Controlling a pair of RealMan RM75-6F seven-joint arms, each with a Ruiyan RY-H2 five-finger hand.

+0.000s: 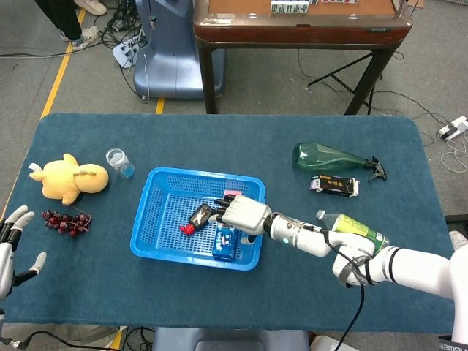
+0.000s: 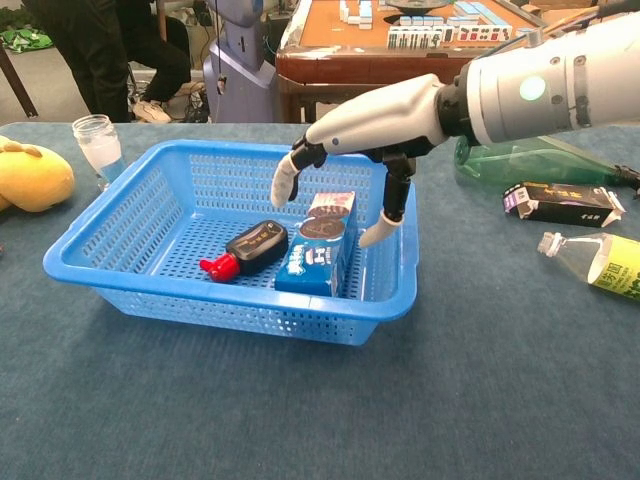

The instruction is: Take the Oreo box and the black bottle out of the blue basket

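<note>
Right hand (image 2: 345,150) hovers over the blue basket (image 2: 120,235), fingers spread, empty, above the Oreo box (image 2: 318,255). Oreo box lies right of the black bottle (image 2: 250,248), both on the basket floor. Left hand (image 1: 9,245) is spread, empty, at the table's near-left edge.

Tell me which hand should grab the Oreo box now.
The right hand: it hovers open inside the blue basket, directly over the Oreo box. The left hand sits at the left table edge, beside the grapes.
</note>
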